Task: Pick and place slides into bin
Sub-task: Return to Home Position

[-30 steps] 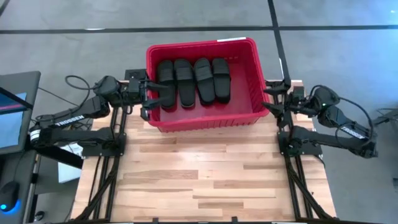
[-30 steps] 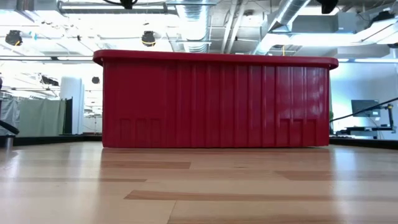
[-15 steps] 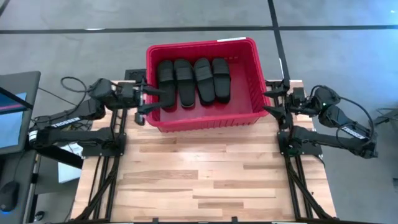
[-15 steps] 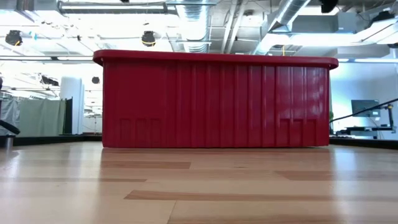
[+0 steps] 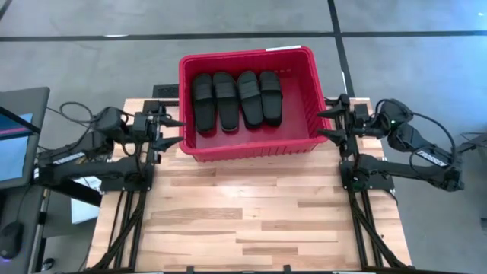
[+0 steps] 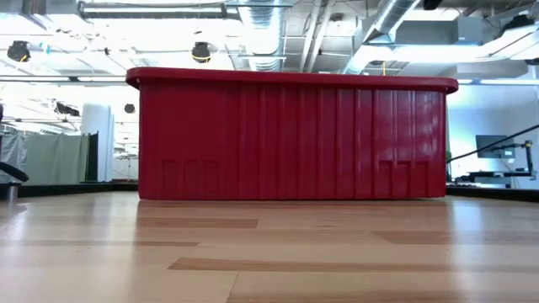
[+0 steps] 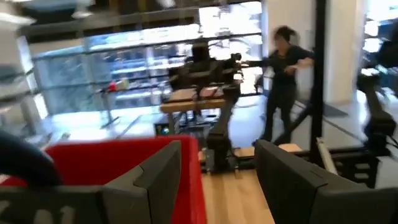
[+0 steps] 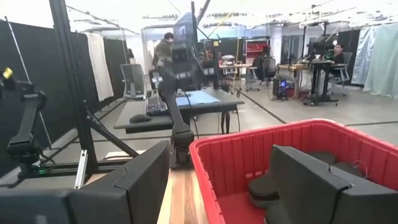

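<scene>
The wooden table (image 5: 251, 221) is bare on its near half. At its far end stands one red ribbed bin (image 5: 247, 149) with a thick rim. The left gripper (image 5: 179, 131) hangs just left of it and the right gripper (image 5: 319, 125) just right, both with fingers spread wide, holding nothing. Four black slides (image 5: 227, 100) lie side by side inside the bin, toward its far wall.

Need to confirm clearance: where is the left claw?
In the high view, the open left claw hovers just outside the left wall of the large red ribbed plastic bin.
</scene>
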